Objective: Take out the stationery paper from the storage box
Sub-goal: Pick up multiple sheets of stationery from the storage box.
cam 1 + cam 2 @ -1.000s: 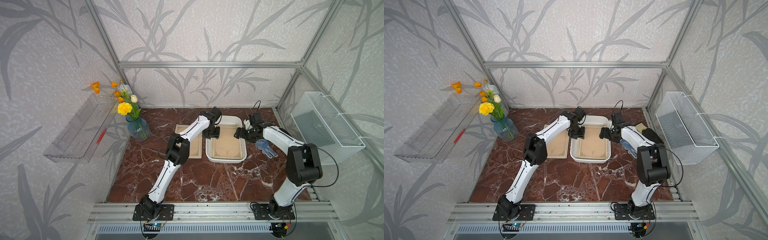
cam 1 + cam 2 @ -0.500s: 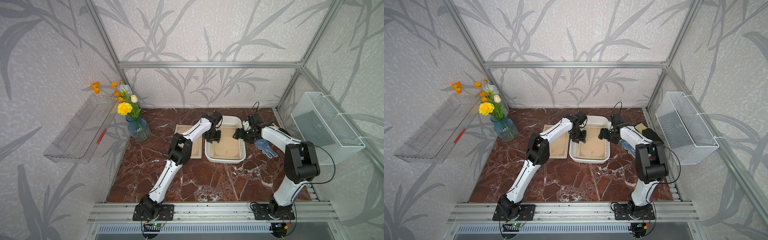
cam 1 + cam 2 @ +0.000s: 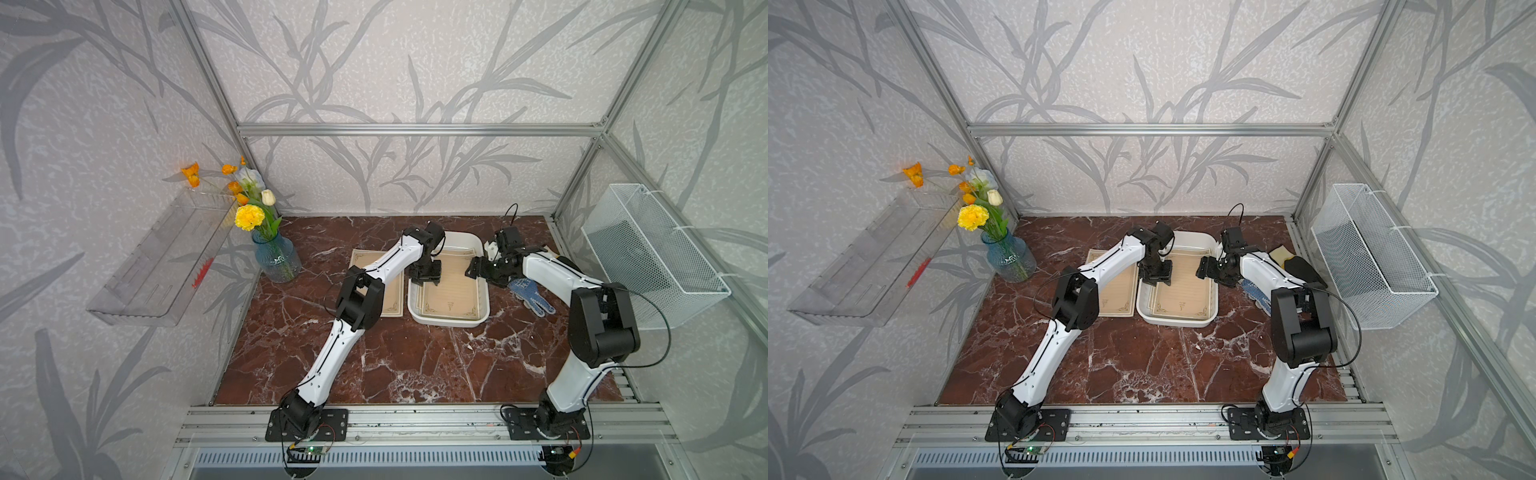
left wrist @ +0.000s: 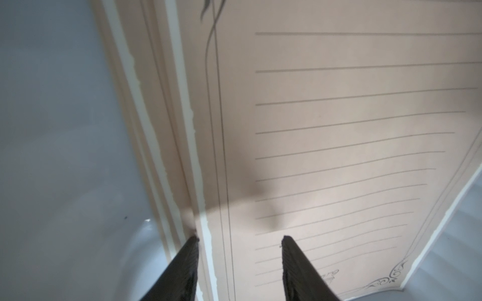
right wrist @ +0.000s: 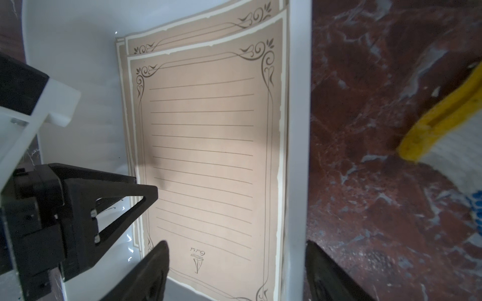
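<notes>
Look for the tan, ruled stationery paper (image 3: 451,293) with dark scrolled corners as a slightly fanned stack inside the shallow white plastic storage box (image 3: 446,323), toward the far edge of the red-brown marbled table (image 3: 395,365), near its middle. Note one more loose sheet (image 3: 392,301) flat on the table, just beside the box's left wall. Expect thin, light, floppy paper: slick sheet on sheet, easily creased, likely to lift two at a time. Best taken at a free edge or corner of the top sheet: peel up first, then pinch. As for the left gripper (image 4: 240,238): jaws partly open, empty, one tip at the top sheet's long edge and the other on its ruled face. As for the right gripper (image 5: 236,243): jaws spread wide, empty, astride the box's right wall, probably to steady it. Mind the hard, smooth tabletop, the white knit glove with blue dots (image 3: 532,295) near the right edge, and the blue glass vase of flowers (image 3: 276,259) at the far left corner.
</notes>
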